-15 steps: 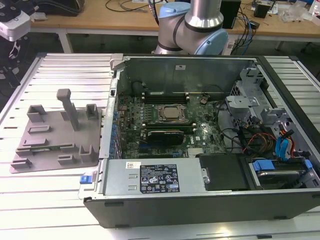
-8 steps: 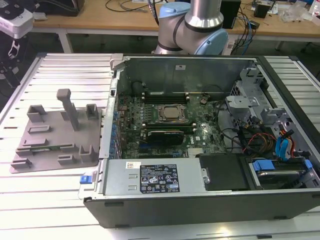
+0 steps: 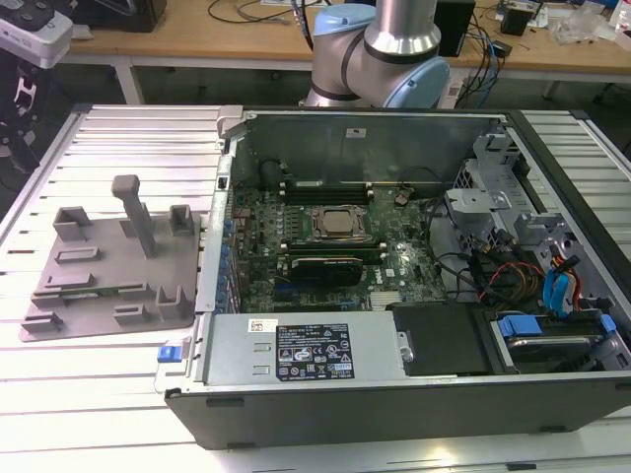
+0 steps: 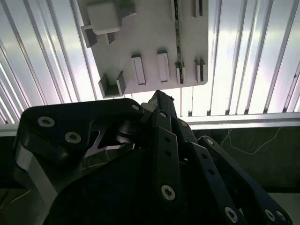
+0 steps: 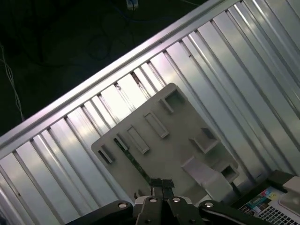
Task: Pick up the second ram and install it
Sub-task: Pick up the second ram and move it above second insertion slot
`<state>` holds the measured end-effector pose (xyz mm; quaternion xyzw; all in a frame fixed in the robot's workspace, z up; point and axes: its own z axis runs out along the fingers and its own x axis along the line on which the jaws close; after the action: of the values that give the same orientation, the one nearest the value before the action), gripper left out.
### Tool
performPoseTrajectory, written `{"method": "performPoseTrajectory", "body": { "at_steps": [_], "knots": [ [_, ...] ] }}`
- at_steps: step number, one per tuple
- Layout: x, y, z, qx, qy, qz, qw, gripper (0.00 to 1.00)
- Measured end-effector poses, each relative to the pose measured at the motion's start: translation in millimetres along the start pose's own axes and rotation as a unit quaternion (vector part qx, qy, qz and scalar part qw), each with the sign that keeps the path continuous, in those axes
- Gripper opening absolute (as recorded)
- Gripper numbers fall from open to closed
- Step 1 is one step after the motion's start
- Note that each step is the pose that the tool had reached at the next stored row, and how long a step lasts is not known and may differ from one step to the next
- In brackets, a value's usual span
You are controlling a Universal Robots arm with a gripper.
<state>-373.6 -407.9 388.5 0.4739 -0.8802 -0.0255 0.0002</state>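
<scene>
Thin green second ram point(image 4: 177, 37) — edge-on in moulded grey plastic tray point(image 4: 150, 28)

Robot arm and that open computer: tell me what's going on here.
The robot arm has its gripper over the grey tray that sits beside the open computer. The gripper looks shut and holds nothing. The thin green memory stick lies in a slot on the tray, not yet picked up.
</scene>
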Motion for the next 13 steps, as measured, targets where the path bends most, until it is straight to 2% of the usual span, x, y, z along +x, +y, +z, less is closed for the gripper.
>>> {"method": "performPoseTrajectory", "body": {
  "at_steps": [7, 12, 13],
  "knots": [
    [0.0, 0.0, 0.0, -0.0011, 0.002, -0.045, 0.999, 0.08],
    [0.0, 0.0, 0.0, -0.0021, 0.0039, -0.088, 0.9961, 0.08],
    [0.0, 0.0, 0.0, -0.0024, 0.0045, -0.1, 0.995, 0.08]
  ]
}}
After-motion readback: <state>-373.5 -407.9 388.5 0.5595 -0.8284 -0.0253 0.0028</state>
